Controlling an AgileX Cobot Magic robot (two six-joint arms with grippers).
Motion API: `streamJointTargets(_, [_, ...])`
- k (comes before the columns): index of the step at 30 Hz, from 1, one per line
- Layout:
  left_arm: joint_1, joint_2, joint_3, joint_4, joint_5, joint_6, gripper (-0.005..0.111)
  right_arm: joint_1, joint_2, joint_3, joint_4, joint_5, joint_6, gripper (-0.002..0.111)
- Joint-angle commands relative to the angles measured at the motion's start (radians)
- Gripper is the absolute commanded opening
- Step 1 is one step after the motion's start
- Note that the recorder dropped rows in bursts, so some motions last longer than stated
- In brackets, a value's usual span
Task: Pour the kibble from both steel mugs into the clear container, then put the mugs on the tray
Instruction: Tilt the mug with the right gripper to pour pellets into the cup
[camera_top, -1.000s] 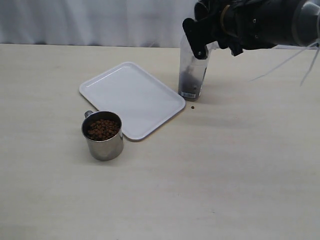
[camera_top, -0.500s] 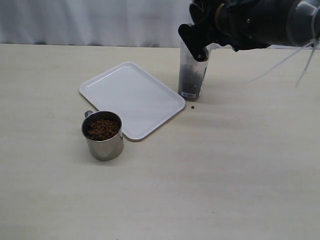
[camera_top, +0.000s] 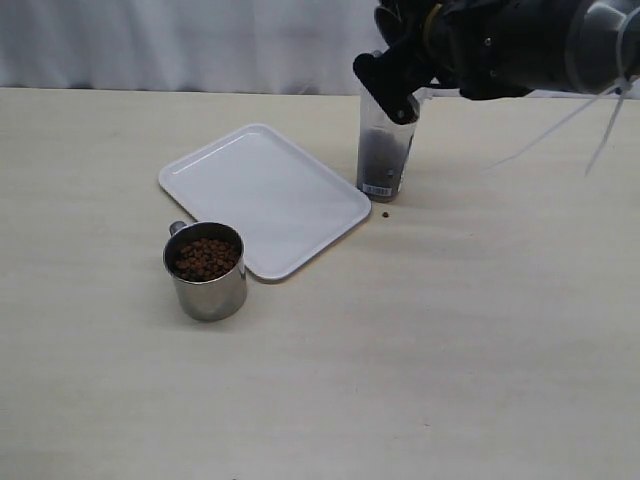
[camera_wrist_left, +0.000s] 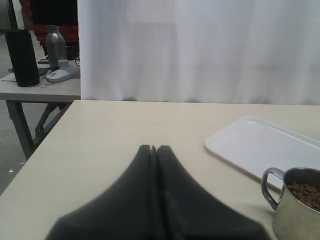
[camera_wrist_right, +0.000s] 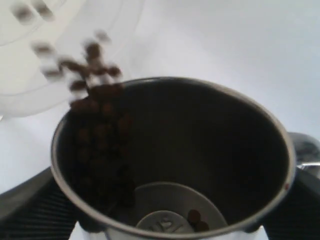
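Observation:
My right gripper (camera_top: 393, 78) is shut on a steel mug (camera_wrist_right: 175, 150), holding it tipped over the clear container (camera_top: 384, 152). In the exterior view the gripper hides this mug. Kibble (camera_wrist_right: 95, 90) slides along the mug's wall and falls over its rim toward the container's rim (camera_wrist_right: 30, 85); a few pellets stay at the mug's bottom. Dark kibble (camera_top: 382, 148) fills the container's lower part. The second steel mug (camera_top: 207, 271), full of kibble (camera_top: 206, 257), stands by the white tray's (camera_top: 265, 190) near corner. My left gripper (camera_wrist_left: 154, 148) is shut and empty, well above the table beside that mug (camera_wrist_left: 296, 205).
One stray pellet (camera_top: 385, 214) lies on the table beside the container's base. Nothing stands on the tray (camera_wrist_left: 260, 145). A white curtain backs the table. Off the table's far left edge stands a side table (camera_wrist_left: 40, 87) with a bottle and a mouse.
The right gripper has edged slightly left and up with the tipped mug. The dark kibble level in the container has risen. The left mug has not moved.

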Motion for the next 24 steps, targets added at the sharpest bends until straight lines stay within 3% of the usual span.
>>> streamJointTargets(1, [0.003,-0.003,0.003,0.006,-0.006,-0.004,0.000,0.014,-0.009,-0.010,-0.009,0.007,-0.070,0.005])
streamJointTargets(24, [0.003,-0.003,0.003,0.006,-0.006,-0.004,0.000,0.021,-0.009,-0.010,-0.009,0.035,-0.133,0.005])
